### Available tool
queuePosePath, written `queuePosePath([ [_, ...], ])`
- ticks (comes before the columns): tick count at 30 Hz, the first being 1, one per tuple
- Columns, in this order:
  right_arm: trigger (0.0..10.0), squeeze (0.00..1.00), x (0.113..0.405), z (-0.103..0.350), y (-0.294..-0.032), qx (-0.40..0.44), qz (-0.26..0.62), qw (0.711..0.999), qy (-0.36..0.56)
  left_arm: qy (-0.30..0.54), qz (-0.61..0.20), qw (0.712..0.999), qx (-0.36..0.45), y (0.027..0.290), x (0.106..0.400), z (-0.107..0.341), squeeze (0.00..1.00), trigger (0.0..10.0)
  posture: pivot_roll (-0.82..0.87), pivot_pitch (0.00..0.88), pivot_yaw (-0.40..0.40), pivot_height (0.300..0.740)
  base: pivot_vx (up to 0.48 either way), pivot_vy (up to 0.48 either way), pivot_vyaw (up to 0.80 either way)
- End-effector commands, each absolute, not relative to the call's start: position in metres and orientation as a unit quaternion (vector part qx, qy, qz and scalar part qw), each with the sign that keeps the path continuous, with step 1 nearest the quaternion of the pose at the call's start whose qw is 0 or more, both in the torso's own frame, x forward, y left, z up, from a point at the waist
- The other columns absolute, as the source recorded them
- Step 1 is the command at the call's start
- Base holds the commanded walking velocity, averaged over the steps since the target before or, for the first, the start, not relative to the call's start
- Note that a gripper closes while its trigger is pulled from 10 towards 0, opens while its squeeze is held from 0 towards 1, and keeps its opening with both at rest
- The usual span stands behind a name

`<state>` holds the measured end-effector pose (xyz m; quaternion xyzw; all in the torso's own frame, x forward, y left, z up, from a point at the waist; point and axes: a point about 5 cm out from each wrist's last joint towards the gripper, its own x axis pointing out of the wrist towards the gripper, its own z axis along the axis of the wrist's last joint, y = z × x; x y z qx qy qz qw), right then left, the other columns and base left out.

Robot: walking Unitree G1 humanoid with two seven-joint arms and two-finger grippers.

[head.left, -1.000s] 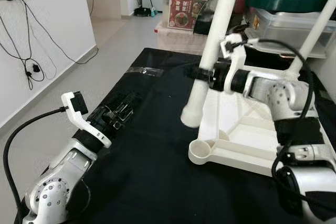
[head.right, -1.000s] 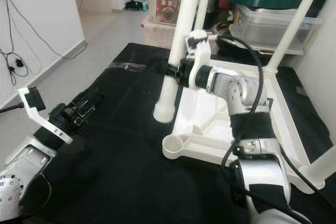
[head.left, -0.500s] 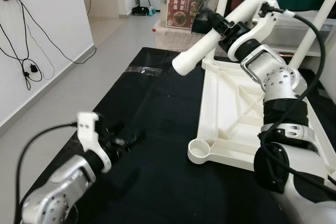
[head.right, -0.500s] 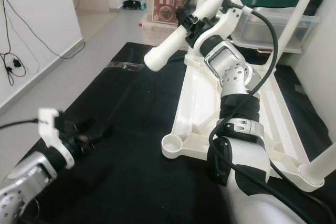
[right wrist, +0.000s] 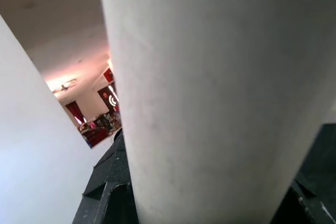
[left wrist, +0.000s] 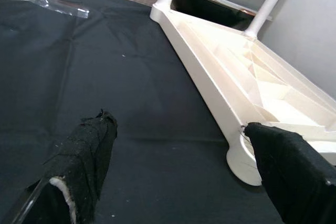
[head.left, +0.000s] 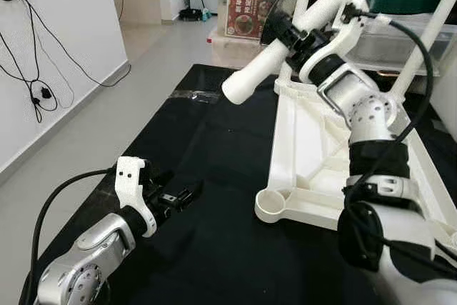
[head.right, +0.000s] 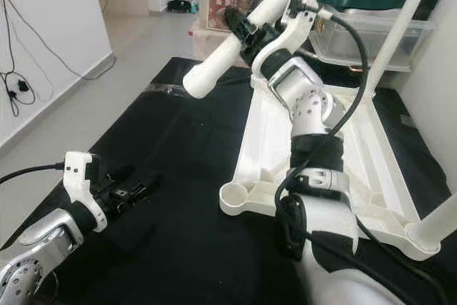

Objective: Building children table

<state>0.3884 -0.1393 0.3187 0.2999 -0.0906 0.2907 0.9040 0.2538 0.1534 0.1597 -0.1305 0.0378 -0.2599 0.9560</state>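
1. The right pincer [head.left: 289, 36] is clenched round a loose white leg [head.left: 285, 51] and holds it high above the black mat [head.left: 207, 198].
2. The leg's long axis slants: its free end [head.left: 237, 89] points down and toward the robot's left, out over the mat; the other end rises up and to the right.
3. The upturned tabletop [head.left: 314, 141] lies on the mat with three legs already standing up from its corners. Its one empty socket [head.left: 273, 205] is the near-left corner.
4. That socket lies well below and nearer the robot than the leg's free end, so I judge the leg must be brought upright and lowered toward it.
5. The left pincer [left wrist: 178, 171] hovers low over the mat, released and empty, with the socket a clear gap to the right of its fingertips [left wrist: 286, 156]; it is the nearer arm to steady that corner.
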Motion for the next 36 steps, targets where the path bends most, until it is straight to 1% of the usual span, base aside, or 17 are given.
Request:
queuePosePath([
  [1,0.0,0.00,0.386,0.321,-0.137,0.295,0.291,0.904,-0.102,0.042,-0.256,0.959,-0.117,0.152,0.255,0.156,0.00,10.0,0.10,0.000,-0.045,0.740,0.000,0.000,0.00],
  [6,0.0,0.00,0.384,0.317,-0.132,0.279,0.304,0.905,-0.102,0.040,-0.251,0.961,-0.112,0.152,0.257,0.155,0.00,10.0,0.10,0.000,-0.047,0.740,0.000,0.000,0.00],
  [11,0.0,0.00,0.378,0.318,-0.127,0.272,0.329,0.898,-0.112,0.041,-0.246,0.962,-0.107,0.152,0.258,0.154,0.00,10.0,0.10,0.000,-0.049,0.740,0.000,0.000,0.00],
  [13,0.0,0.00,0.370,0.320,-0.120,0.249,0.365,0.887,-0.131,0.040,-0.243,0.964,-0.104,0.152,0.259,0.154,0.00,10.0,0.10,0.000,-0.050,0.740,0.000,0.000,0.00],
  [17,0.0,0.00,0.362,0.319,-0.113,0.224,0.398,0.878,-0.142,0.038,-0.241,0.965,-0.101,0.152,0.260,0.154,0.00,10.0,0.10,0.000,-0.050,0.740,0.000,0.000,0.00],
  [19,0.0,0.00,0.355,0.317,-0.104,0.205,0.429,0.868,-0.143,0.035,-0.246,0.964,-0.097,0.152,0.261,0.155,0.00,10.0,0.10,0.000,-0.050,0.740,0.000,0.000,0.00],
  [23,0.0,0.00,0.336,0.316,-0.090,0.178,0.495,0.835,-0.162,0.028,-0.262,0.960,-0.099,0.149,0.265,0.161,0.00,10.0,0.10,0.000,-0.046,0.740,0.000,0.000,0.00],
  [27,0.0,0.00,0.331,0.314,-0.087,0.162,0.514,0.825,-0.171,0.025,-0.271,0.956,-0.109,0.148,0.266,0.164,0.00,10.0,0.10,0.000,-0.043,0.740,0.000,0.000,0.00],
  [28,0.0,0.00,0.326,0.311,-0.085,0.148,0.539,0.810,-0.175,0.021,-0.292,0.950,-0.110,0.145,0.266,0.168,0.00,10.0,0.10,0.000,-0.043,0.740,0.000,0.000,0.00],
  [29,0.0,0.00,0.326,0.311,-0.085,0.148,0.539,0.810,-0.175,0.021,-0.292,0.950,-0.110,0.145,0.266,0.168,0.00,10.0,0.10,0.000,-0.043,0.740,0.000,0.000,0.00],
  [32,0.0,0.00,0.320,0.307,-0.084,0.136,0.566,0.794,-0.173,0.024,-0.329,0.940,-0.092,0.140,0.264,0.171,0.00,10.0,0.10,0.000,-0.046,0.740,0.000,0.000,0.00],
  [33,0.0,0.00,0.319,0.305,-0.083,0.124,0.574,0.792,-0.169,0.025,-0.356,0.931,-0.077,0.137,0.262,0.174,0.00,10.0,0.10,0.000,-0.043,0.740,0.000,0.000,0.00],
  [36,0.0,0.00,0.319,0.304,-0.083,0.116,0.579,0.790,-0.166,0.026,-0.375,0.924,-0.066,0.135,0.261,0.175,0.00,10.0,0.10,0.000,-0.044,0.740,0.000,0.000,0.00],
])
